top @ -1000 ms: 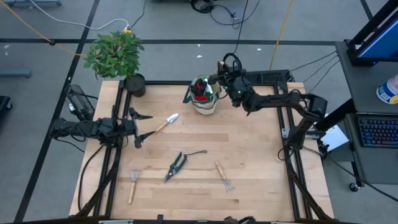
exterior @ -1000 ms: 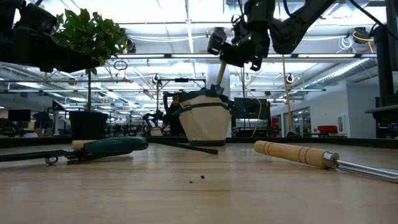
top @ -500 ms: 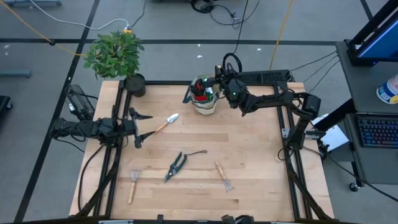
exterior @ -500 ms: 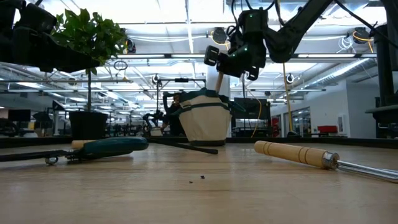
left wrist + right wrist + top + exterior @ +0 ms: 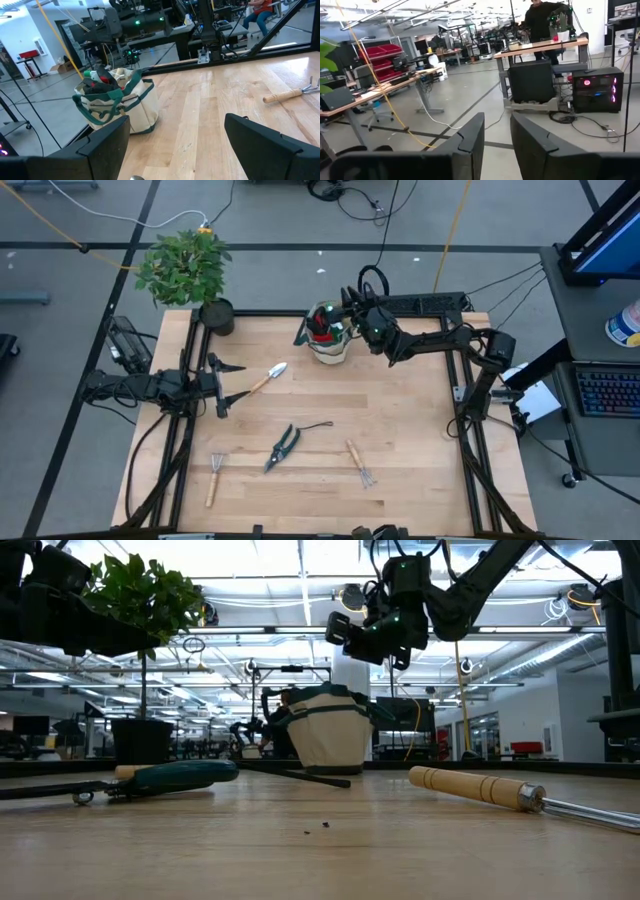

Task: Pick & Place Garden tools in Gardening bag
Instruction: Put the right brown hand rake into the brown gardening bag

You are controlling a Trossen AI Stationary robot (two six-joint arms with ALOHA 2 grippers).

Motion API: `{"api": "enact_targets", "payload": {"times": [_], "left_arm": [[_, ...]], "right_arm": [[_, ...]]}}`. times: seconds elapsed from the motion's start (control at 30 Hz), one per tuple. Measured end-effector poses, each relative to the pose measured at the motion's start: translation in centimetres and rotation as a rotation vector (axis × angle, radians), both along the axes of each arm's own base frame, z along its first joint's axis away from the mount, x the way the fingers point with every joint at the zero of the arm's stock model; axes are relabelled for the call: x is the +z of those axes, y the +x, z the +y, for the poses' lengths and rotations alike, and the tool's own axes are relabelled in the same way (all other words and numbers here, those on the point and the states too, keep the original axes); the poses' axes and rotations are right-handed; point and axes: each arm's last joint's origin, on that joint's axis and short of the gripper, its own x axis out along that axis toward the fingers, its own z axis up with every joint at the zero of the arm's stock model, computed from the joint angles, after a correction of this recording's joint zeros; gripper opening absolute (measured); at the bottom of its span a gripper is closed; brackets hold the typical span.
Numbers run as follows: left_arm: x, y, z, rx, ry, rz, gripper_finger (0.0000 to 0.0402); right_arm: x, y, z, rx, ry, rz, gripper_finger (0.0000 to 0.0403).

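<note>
**Right gripper lets go above the bag; wooden handle no longer stands out of it**

A second ago the low view showed a pale wooden handle slanting up from the gardening bag (image 5: 327,738) into the right gripper (image 5: 352,630). Now that handle is gone from above the bag's rim, and the gripper hangs just over the bag with nothing between its fingers. In the high view the right gripper (image 5: 347,308) has shifted slightly toward the bag (image 5: 328,340) compared with a second ago. Its fingers (image 5: 470,137) stand a little apart, a narrow gap between them, pinching nothing.

The right arm reaches across the table's far edge from its base on the right, elbow bent, wrist roughly level over the bag's mouth.

The left gripper (image 5: 222,387) has not moved: it waits raised at the table's left edge, fingers (image 5: 107,142) spread wide, empty, pointing toward the trowel (image 5: 264,378).

The bag stands upright at the far middle of the table, with red and green items showing inside. On the table lie the trowel, the pruning shears (image 5: 283,446) and two small rakes (image 5: 214,477) (image 5: 359,463).
</note>
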Motion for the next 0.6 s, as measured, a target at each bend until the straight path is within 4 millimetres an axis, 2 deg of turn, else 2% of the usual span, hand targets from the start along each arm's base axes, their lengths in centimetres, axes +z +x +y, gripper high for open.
{"api": "enact_targets", "payload": {"times": [0.6], "left_arm": [[0.01,0.0,0.0,0.001,-0.028,-0.007,0.0333]], "right_arm": [[0.01,0.07,0.14,0.004,-0.002,0.002,0.0098]]}}
